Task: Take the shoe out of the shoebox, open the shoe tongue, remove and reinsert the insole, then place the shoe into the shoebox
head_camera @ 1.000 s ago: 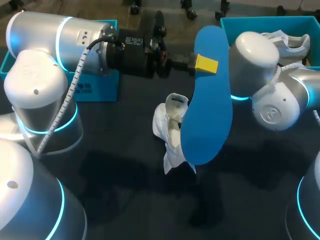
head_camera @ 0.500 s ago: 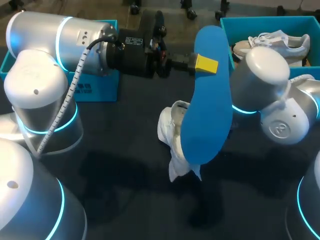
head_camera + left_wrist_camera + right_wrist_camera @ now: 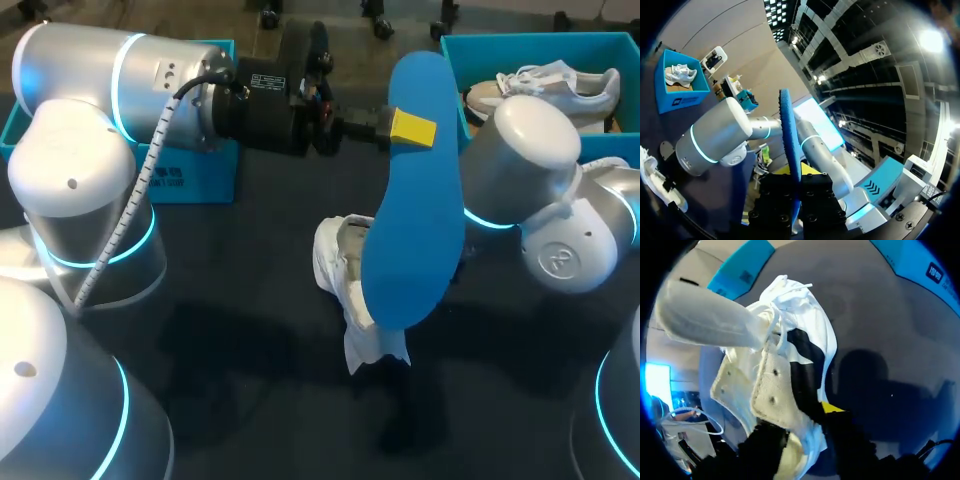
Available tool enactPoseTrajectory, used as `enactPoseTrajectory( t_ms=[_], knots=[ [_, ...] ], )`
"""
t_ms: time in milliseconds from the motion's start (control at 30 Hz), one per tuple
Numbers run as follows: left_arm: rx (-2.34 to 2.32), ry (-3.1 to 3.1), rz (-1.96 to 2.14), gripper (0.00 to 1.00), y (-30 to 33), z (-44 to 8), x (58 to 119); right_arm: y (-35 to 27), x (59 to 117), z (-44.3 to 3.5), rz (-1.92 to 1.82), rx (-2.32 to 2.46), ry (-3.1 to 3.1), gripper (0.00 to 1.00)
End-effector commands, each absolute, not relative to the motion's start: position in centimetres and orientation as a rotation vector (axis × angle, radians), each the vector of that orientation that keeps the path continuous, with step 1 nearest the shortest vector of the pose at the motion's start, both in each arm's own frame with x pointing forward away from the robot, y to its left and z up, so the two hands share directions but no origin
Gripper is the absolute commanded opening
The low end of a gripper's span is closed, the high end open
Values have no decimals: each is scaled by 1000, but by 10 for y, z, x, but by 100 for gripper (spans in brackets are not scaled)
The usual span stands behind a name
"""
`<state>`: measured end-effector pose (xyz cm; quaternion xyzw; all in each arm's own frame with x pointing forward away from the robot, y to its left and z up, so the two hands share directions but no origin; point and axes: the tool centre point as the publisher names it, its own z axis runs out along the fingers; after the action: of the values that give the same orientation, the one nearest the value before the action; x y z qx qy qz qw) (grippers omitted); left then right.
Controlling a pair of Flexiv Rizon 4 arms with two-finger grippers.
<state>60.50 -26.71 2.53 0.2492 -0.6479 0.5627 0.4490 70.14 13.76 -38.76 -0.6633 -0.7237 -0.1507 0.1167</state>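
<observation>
Table [image 3: 250, 350] is dark, and at its far left you have a blue box [image 3: 195, 170], half hidden behind the left arm [image 3: 110, 80]. That arm comes in from the left and lies across the back of the table, its black wrist pointing right.

Your left gripper [image 3: 412, 130] is clamped on the insole [image 3: 415, 230]. One yellow tip presses the blue face near the upper end. In the left wrist view the insole [image 3: 789, 135] runs edge-on, straight out from between the fingers. It hangs in the air over the middle of the table.

Just beside its lower half, to the left in the head view, is the shoe [image 3: 345, 280]. It is white, out of the shoebox, its opening turned up and one end pointing down. Whether it touches the table you cannot tell.

Your right gripper [image 3: 801, 422] is hidden behind the insole in the head view. The right wrist view shows it closed on the shoe [image 3: 775, 365] at the collar, one yellow tip [image 3: 832, 407] against the side and loose laces ahead.

The right arm [image 3: 525, 165] comes in from the right. Behind it, at the far right, stands the shoebox [image 3: 520, 42], blue and open, with a second shoe [image 3: 560, 85] inside.
</observation>
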Motion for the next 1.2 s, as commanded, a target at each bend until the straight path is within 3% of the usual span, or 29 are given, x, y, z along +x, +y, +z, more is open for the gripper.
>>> enactPoseTrajectory(
  t_ms=[33,467,867,1200],
  knots=[
    [619,-1602,1394,0,-266,24,603,128,693,-370,-487,-1941,-2073,100],
    [619,-1602,1394,0,-266,24,603,124,688,-319,-696,-1608,-2016,100],
    [619,-1602,1394,0,-266,24,603,124,688,-319,-696,-1608,-2016,100],
    [619,-1602,1394,0,-266,24,603,113,685,-271,-982,-1652,-1779,100]
  ],
)
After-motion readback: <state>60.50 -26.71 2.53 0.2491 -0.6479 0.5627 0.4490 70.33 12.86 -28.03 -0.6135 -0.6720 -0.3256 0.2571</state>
